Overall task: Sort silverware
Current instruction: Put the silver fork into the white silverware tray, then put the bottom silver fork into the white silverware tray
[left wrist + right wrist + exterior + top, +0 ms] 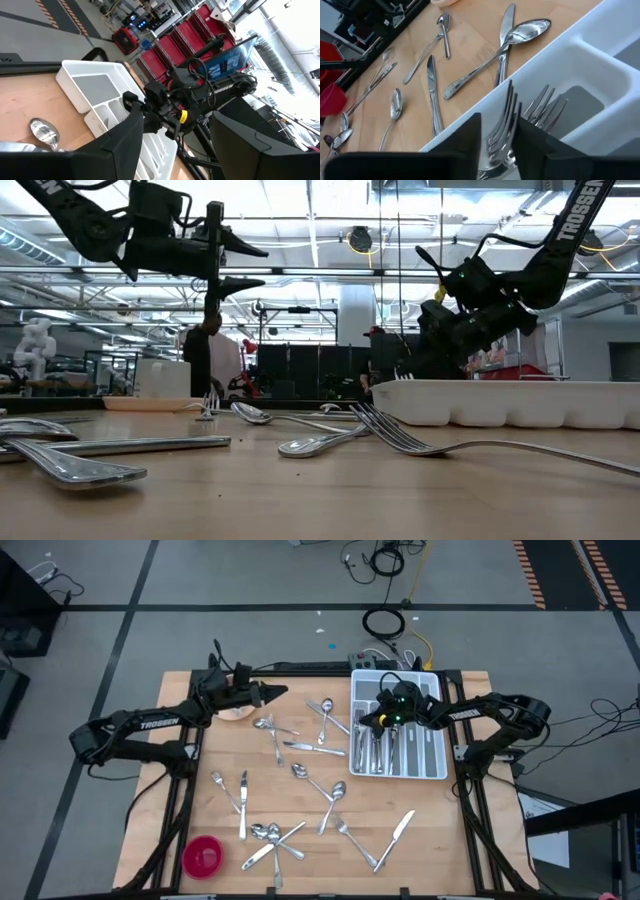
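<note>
**Fork between fingers over the tray**

High view: scattered silverware [300, 775] covers the desk [430, 830] across mid-frame. The right end effector [372, 721] hangs over the white cutlery tray [437, 762], right of centre. The left end effector [278, 692], upper left, is spread.

Right wrist view: a fork [504, 131] stands between slightly parted fingers; whether it is gripped, I cannot tell.

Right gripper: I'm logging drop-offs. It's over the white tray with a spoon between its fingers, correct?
Not a spoon: the right wrist view shows a fork between the right gripper fingers. It is over the white tray, as you say.
</note>
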